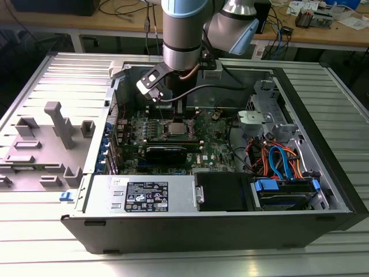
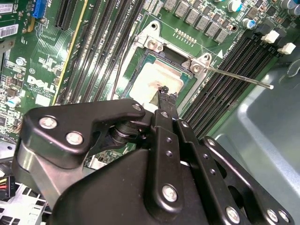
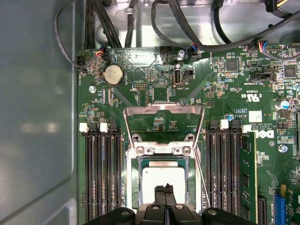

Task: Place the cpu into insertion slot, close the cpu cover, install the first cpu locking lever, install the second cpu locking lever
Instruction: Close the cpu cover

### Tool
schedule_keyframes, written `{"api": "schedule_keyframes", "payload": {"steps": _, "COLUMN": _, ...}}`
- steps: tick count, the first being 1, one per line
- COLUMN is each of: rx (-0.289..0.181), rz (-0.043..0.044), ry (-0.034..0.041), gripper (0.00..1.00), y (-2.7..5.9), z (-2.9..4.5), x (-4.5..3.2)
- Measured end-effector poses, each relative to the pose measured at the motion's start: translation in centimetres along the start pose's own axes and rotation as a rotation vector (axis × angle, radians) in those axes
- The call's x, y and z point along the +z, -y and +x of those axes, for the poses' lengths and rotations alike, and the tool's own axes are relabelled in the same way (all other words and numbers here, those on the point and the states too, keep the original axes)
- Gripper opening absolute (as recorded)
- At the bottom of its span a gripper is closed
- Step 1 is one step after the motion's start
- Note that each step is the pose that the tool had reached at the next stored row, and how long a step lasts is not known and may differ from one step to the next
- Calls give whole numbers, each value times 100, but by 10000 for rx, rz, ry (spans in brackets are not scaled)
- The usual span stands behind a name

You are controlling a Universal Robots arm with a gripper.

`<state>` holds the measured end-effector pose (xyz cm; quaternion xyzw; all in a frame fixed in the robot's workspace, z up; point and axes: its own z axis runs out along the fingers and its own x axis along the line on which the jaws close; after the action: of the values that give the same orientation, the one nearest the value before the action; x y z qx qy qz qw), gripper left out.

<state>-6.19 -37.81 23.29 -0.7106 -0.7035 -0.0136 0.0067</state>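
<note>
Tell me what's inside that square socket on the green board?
A flat silver-grey square cpu, its silvery cover frame raised open. The black gripper hides part of it; anything beneath the cpu is covered.

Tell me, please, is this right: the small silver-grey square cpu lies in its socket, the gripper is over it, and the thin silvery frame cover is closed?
Not quite: in the first wrist view the thin silvery frame cover stands open, swung back from the socket. The small silver-grey square cpu does lie in its socket, with the gripper over it.
</note>
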Motion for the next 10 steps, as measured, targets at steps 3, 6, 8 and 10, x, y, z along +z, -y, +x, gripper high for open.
{"api": "schedule_keyframes", "payload": {"steps": 3, "rx": 0, "rz": 1, "ry": 1, "gripper": 11, "y": 0, "z": 0, "x": -6}}
{"api": "schedule_keyframes", "payload": {"steps": 6, "rx": 0, "rz": 0, "ry": 0, "gripper": 11, "y": 0, "z": 0, "x": -12}}
{"api": "schedule_keyframes", "payload": {"steps": 8, "rx": 0, "rz": 0, "ry": 0, "gripper": 11, "y": 0, "z": 0, "x": -17}}
{"api": "schedule_keyframes", "payload": {"steps": 10, "rx": 0, "rz": 0, "ry": 1, "gripper": 11, "y": 0, "z": 0, "x": -21}}
